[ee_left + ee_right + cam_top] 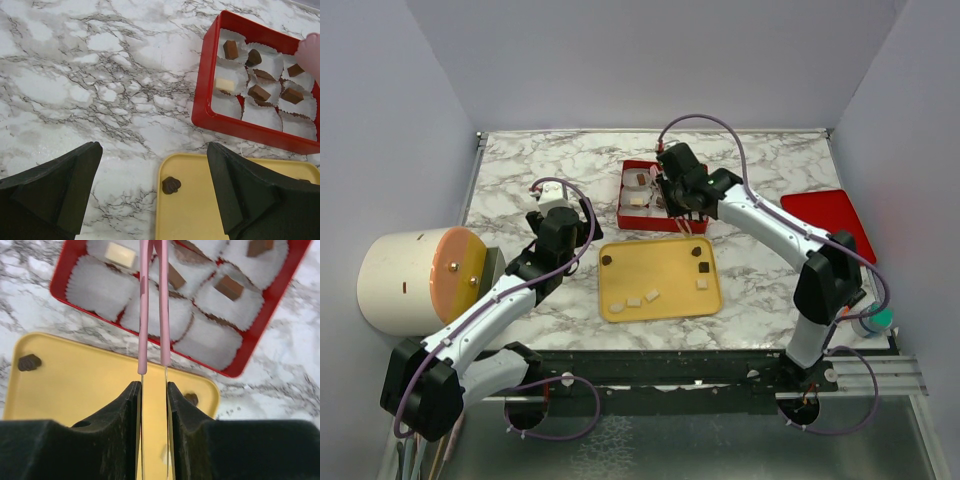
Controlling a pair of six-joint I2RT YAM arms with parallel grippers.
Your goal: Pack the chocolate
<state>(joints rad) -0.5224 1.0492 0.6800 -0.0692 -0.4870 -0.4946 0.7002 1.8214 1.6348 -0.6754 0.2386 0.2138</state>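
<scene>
Right gripper (pixel 153 385) clamping pink tweezers (pixel 145 315) above red box (pixel 59 275).
Tweezer arms are running nearly together. Their tips are lying outside the right wrist view, so I cannot tell whether they are carrying anything. Left wrist view is showing chocolate pieces (pixel 259 92) inside the box, a loose chocolate (pixel 171 185) on the yellow tray (pixel 190 210) just beside the box, and left gripper (pixel 155 150) hanging wide open over marble table (pixel 75 75).

chocolate (pixel 258 92): small brown pieces | several in white cups (pixel 227 106) in red box (pixel 250 131) | others loose on yellow tray (pixel 190 215)
</scene>
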